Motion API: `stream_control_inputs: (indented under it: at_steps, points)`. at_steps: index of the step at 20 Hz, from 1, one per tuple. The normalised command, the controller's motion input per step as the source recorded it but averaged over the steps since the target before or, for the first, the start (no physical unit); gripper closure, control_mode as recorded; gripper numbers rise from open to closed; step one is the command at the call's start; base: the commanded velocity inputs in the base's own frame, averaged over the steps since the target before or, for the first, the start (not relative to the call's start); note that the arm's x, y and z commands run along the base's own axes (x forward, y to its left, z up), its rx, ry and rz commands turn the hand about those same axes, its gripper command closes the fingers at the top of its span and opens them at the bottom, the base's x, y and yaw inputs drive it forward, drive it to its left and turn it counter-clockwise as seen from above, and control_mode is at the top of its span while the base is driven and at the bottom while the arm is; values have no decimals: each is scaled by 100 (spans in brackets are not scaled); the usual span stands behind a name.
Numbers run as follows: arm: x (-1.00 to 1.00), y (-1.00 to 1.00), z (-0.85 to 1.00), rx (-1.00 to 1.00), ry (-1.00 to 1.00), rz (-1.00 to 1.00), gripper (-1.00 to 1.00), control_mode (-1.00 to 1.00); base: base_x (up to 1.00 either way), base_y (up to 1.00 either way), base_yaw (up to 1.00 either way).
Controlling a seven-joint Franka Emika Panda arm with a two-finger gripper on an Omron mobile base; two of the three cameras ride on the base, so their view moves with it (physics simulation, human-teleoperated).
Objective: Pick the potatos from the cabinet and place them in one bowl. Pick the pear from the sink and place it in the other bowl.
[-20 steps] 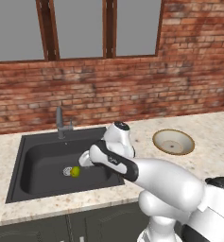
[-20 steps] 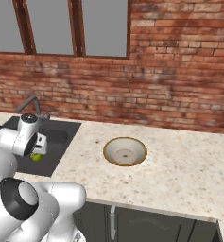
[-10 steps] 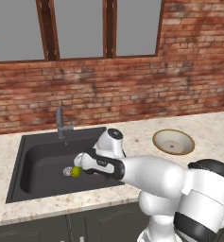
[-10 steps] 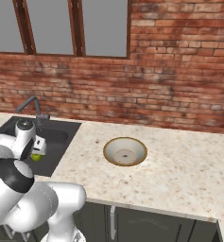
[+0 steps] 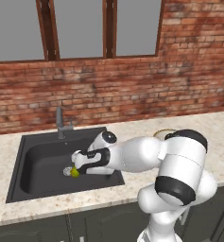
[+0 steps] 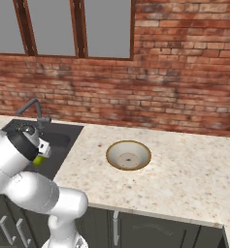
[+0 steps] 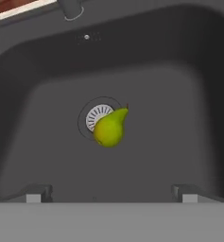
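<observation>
A yellowish-green pear (image 7: 109,128) lies on the round silver drain (image 7: 95,117) at the bottom of the black sink (image 5: 42,160). My gripper (image 7: 111,194) hangs just above it inside the basin, open, with its two fingertips (image 7: 38,194) spread wide on either side and nothing between them. From the left base the pear (image 5: 74,173) sits right under the gripper (image 5: 74,164); from the right base the pear (image 6: 37,159) peeks out below the hand. The shallow cream-white bowl (image 6: 128,155) stands on the counter right of the sink. The potatos and the dark-brown bowl are out of view.
A grey faucet (image 5: 60,123) rises at the sink's back edge, against the brick wall. The speckled stone counter (image 6: 184,169) runs right past the bowl. My own arm covers most of the cream bowl (image 5: 164,133) in the left base view.
The hand has sunk deeper into the sink and a little to the left, toward the pear, while the elbow rose higher. The pear has stayed on the drain.
</observation>
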Motion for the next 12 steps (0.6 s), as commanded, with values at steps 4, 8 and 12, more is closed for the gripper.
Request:
stream_control_inputs:
  at_steps: [4,8,12]
  points:
    - [51,6,-25,-1,0,-4,-100,-100,0,0,0]
    - [14,3,-10,0,0,0,-100,-100,0,0,0]
    - [0,1,-3,0,0,0,-100,-100,0,0,0]
